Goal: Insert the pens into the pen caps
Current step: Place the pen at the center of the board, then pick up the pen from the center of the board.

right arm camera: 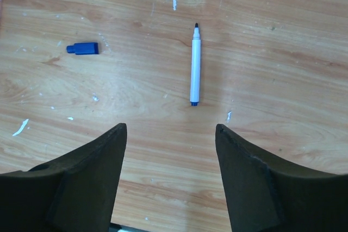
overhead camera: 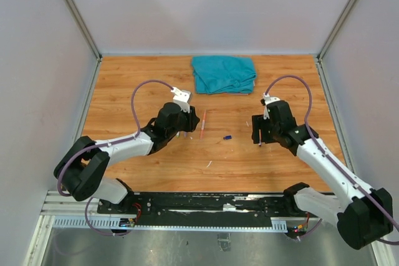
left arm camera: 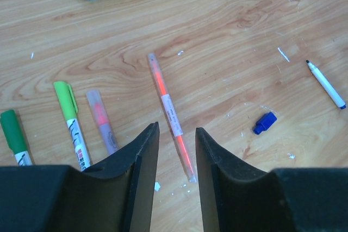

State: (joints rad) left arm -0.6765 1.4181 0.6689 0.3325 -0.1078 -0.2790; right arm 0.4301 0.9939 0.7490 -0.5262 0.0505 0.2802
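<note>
Two wrist views over a wooden table (right arm camera: 283, 4). My right gripper (right arm camera: 169, 130) has its jaws spread wide with nothing between them. Straight ahead of the gap, a little way off, lies a white pen (right arm camera: 195, 64), uncapped, its dark tip pointing away from me. Its blue cap (right arm camera: 82, 48) lies on its side further ahead and to the left of that gripper, well apart from the pen. My left gripper (left arm camera: 176, 129) has its jaws only narrowly apart and pinches nothing. An orange pen (left arm camera: 169, 118) with a clear barrel, thinner than the gap, lies on the table and runs lengthwise through the gap and on ahead. Left of that gripper a pinkish pen (left arm camera: 101, 120), a light green pen (left arm camera: 70, 118) and a dark green pen (left arm camera: 13, 134) lie side by side. I judge the pens light, stiff, smooth and round, so likely to roll or slip in a loose pinch. The best hold looks to be across the middle of the barrel, leaving the tip end free. The cap is small, hard and easily knocked away, and wants a pinch across its sides with the mouth clear
</note>
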